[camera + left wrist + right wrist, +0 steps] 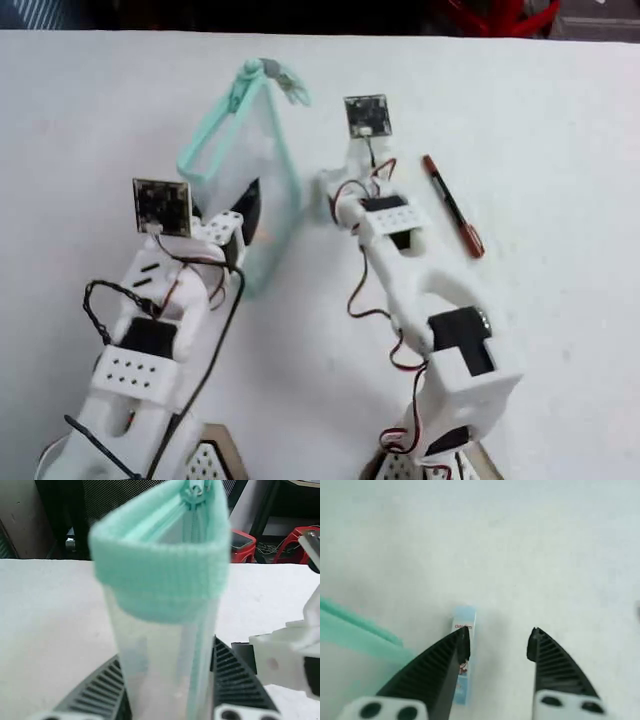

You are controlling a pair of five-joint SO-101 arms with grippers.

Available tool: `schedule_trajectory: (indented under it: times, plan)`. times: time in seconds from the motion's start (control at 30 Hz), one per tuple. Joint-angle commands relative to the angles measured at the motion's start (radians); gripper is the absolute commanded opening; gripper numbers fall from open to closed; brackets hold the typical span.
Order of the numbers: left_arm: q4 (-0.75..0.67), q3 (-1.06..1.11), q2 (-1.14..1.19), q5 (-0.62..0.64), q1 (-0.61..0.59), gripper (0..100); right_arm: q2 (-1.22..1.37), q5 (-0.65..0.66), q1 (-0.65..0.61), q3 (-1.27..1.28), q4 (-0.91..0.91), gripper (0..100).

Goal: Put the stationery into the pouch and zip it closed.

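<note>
The pouch (156,672) is clear glossy plastic trimmed in ribbed mint cloth; the table (560,120) matt white

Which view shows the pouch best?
The high view: the whole pouch is there, mouth open. The left wrist view has its green rim close up; the right wrist view catches a strip of its green edge.

The left arm (150,340) and right arm (440,300) stretch forward from the near edge of the worktop (560,120). The left gripper (166,650) clamps its jaws on a clear, mint-edged fabric pouch (160,575); the right gripper (500,632) points down, jaws parted.
</note>
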Motion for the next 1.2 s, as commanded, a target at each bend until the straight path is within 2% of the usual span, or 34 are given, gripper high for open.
schedule_trajectory:
  times: [0.0,0.27,0.37,0.43,0.6,0.67,0.77,0.87,0.93,1.17]
  plan:
    - [-0.008,-0.014,-0.019,0.008,-0.008,20,-0.012,-0.006,-0.025,-0.046,0.001,19.1]
    - [-0.008,-0.012,-0.019,0.009,-0.010,20,0.124,-0.002,-0.048,-0.147,-0.019,19.3]
    - [-0.008,-0.012,-0.019,0.009,-0.010,20,0.203,0.072,-0.048,-0.212,-0.018,19.1]
    - [-0.008,-0.012,-0.019,0.009,-0.010,20,0.239,0.114,-0.048,-0.252,0.010,19.1]
    - [-0.008,-0.012,-0.019,0.008,-0.010,20,0.283,0.118,-0.047,-0.344,0.122,18.8]
    - [-0.008,-0.012,-0.019,0.008,-0.010,20,0.300,0.123,-0.044,-0.365,0.145,15.1]
    - [-0.008,-0.012,-0.019,0.008,-0.010,20,0.320,0.124,-0.033,-0.396,0.174,1.9]
    - [-0.008,-0.012,-0.019,0.008,-0.004,20,0.315,0.124,-0.013,-0.405,0.214,4.2]
    - [-0.008,-0.012,-0.019,0.008,-0.002,20,0.306,0.124,0.008,-0.408,0.246,1.5]
    - [0.000,-0.009,-0.019,0.008,0.047,20,0.183,0.124,0.048,-0.356,0.343,1.8]
